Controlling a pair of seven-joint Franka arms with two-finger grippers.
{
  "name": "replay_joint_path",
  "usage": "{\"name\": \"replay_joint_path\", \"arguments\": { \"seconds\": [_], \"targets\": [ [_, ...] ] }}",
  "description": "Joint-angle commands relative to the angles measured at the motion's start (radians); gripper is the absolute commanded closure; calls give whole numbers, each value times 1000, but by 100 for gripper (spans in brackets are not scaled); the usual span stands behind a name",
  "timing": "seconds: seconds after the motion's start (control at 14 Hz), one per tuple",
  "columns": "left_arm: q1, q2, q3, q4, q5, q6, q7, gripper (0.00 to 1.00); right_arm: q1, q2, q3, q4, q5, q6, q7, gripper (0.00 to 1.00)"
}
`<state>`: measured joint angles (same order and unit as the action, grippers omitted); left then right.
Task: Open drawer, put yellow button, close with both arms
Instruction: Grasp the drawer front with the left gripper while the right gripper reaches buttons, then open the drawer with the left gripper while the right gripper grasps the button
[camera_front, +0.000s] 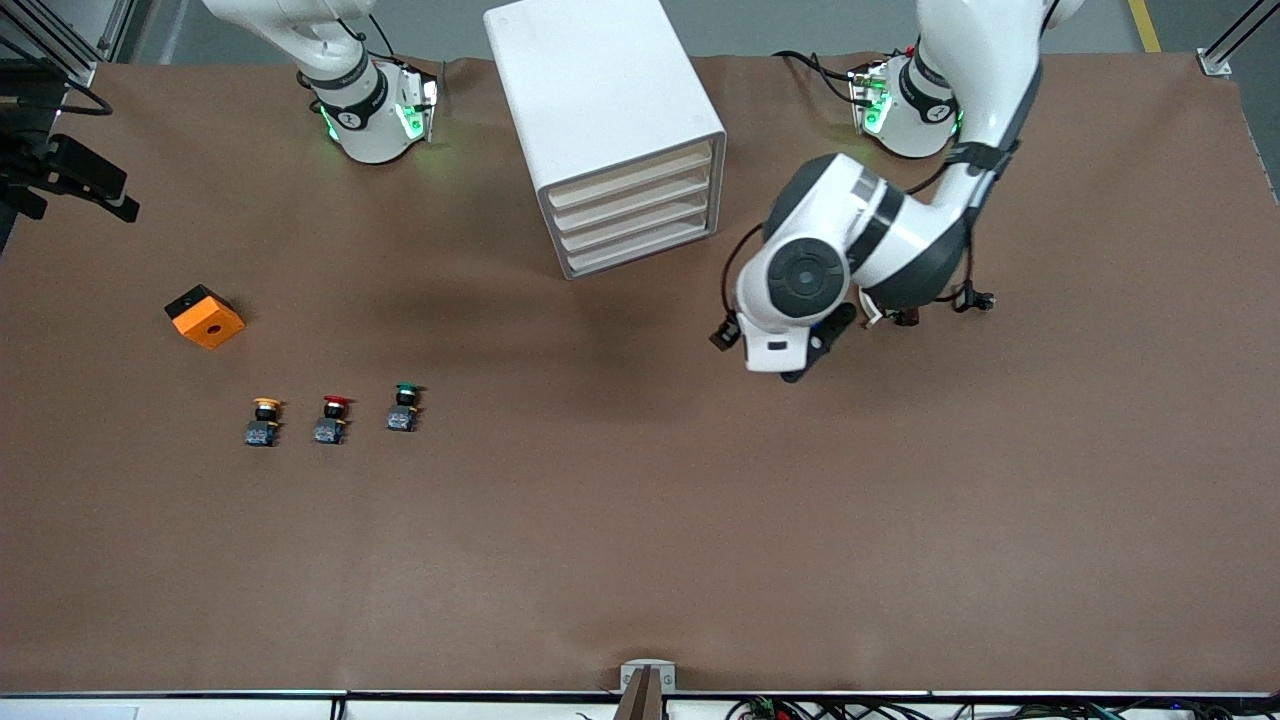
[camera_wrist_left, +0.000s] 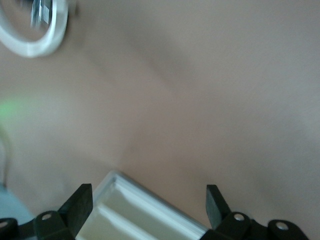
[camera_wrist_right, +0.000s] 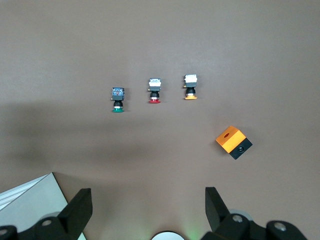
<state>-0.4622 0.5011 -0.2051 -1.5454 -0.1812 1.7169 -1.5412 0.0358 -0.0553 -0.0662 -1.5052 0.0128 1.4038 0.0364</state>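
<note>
Left gripper (camera_wrist_left: 149, 210) open beside closed drawer (camera_front: 632, 177).

We see two glossy white jointed arms: the left arm (camera_front: 880, 240) wears dark grey bands and a round grey cap at its joint, with thin black cables looping beside it. Green lights glow on both white bases, the right arm's base (camera_front: 375, 115) bearing a small black mark.

A brown table (camera_front: 640, 520) fills nearly everything. Grey floor (camera_front: 800, 25) shows above the table's top edge, crossed there by a yellow line (camera_front: 1145, 25). Aluminium frame posts (camera_front: 1235, 40) stand at the table's upper corners.
</note>
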Motion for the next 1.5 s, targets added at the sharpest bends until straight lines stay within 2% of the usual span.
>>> {"name": "replay_joint_path", "arguments": {
  "seconds": [0.0,0.21,0.36,0.57,0.71,0.79,1.0,1.21,1.43],
  "targets": [
    [-25,48,7,21,-61,-49,-248,0,-31,37,11,5,-11,-3,-9,0],
    [-96,92,9,30,-60,-66,-558,0,-60,35,9,-108,-13,73,-3,0],
    [-101,91,6,31,-89,-68,-585,0,-86,35,9,-192,-14,142,-3,0],
    [-38,108,9,33,-408,-68,-580,0,-96,43,9,-340,-20,304,-3,0],
    [-44,108,6,31,-448,-75,-591,0,-114,67,9,-429,-21,455,-10,0],
    [-47,109,6,31,-454,-77,-597,0,-113,93,9,-447,-22,505,-10,0],
    [-41,149,7,30,-572,-79,-651,0,-111,175,11,-448,-31,604,-12,0],
    [-26,183,10,34,-650,-218,-668,0,-117,261,11,-448,-57,737,-21,0],
    [-26,188,10,33,-675,-273,-684,0,-165,363,12,-448,-57,865,-61,0]
  ]
}}
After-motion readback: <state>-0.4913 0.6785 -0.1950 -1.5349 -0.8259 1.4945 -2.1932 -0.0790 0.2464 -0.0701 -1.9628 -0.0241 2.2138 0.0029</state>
